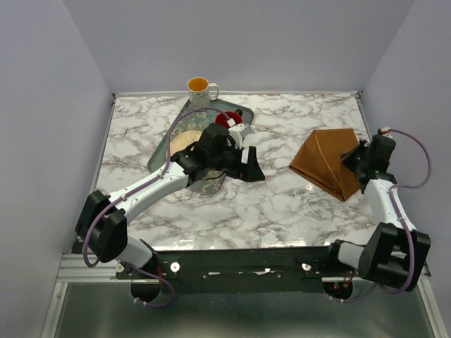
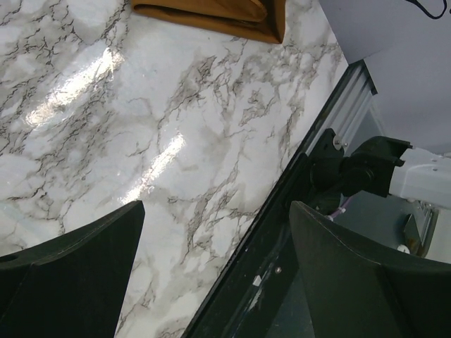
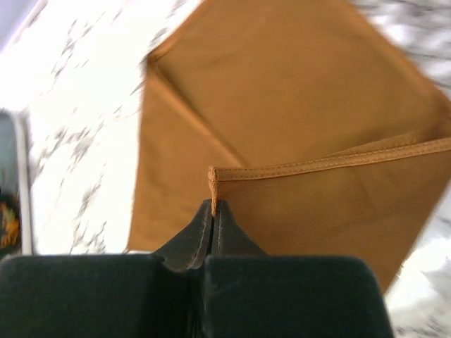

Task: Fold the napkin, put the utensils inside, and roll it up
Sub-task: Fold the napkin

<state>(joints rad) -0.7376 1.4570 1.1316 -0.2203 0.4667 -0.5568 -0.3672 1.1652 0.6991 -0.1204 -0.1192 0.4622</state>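
The rust-brown napkin (image 1: 325, 160) lies on the right side of the marble table, one corner lifted off the surface into a tent shape. My right gripper (image 1: 350, 160) is at its right edge. In the right wrist view this gripper (image 3: 213, 204) is shut on the hemmed corner of the napkin (image 3: 296, 98). Near the table's middle, my left gripper (image 1: 252, 169) hovers open with nothing between its fingers (image 2: 106, 246). An edge of the napkin (image 2: 211, 13) shows at the top of the left wrist view. The utensils are hidden from view.
A dark green patterned tray (image 1: 161, 151) sits at the back left under the left arm, holding a plate (image 1: 183, 141) and a red object (image 1: 227, 120). A yellow-speckled mug (image 1: 200, 91) stands on its back end. The table's near rail (image 2: 282, 225) runs along the front edge.
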